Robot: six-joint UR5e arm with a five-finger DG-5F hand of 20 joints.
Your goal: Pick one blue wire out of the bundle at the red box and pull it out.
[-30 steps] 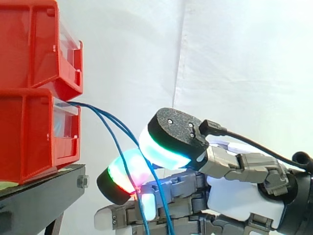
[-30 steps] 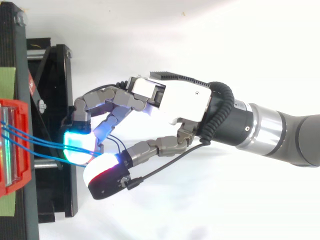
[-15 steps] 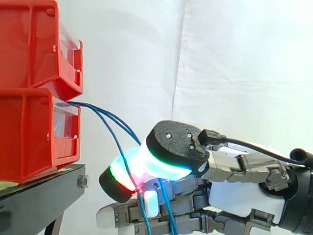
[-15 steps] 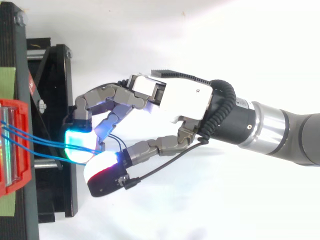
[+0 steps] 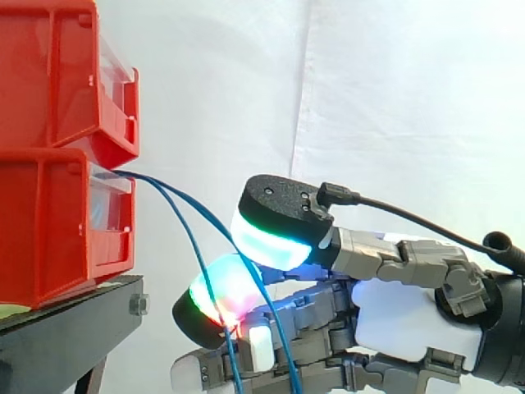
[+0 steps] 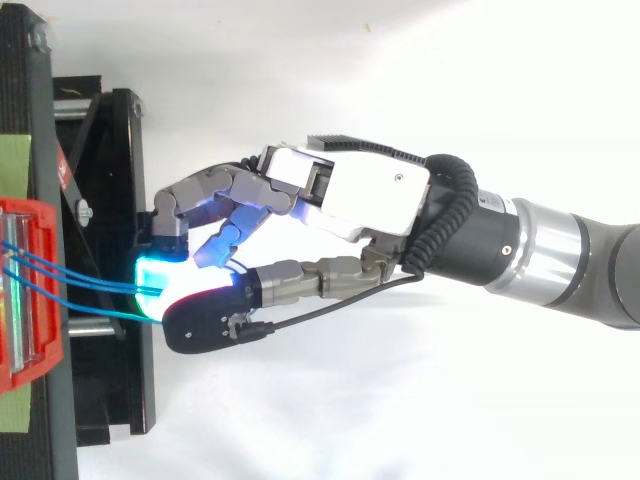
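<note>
Several wires (image 5: 141,176) leave the box (image 5: 57,222); the hand (image 6: 350,195) seemingly pinches more than one beside it; isolate one, then pull straight away.

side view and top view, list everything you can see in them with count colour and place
red bins: two, red, stacked at the left on the stand
blue wires: at least two, blue, running from the lower bin's front down and right into the hand
black stand: one, black, under the bins
green sheet: one, pale green, under the bin on the stand, seen from above
white curtain: one, white, behind everything
arm: one, silver and grey, entering from the right
hand: one, grey and white with glowing pads, fingers and thumb curled round the blue wires beside the stand
</note>
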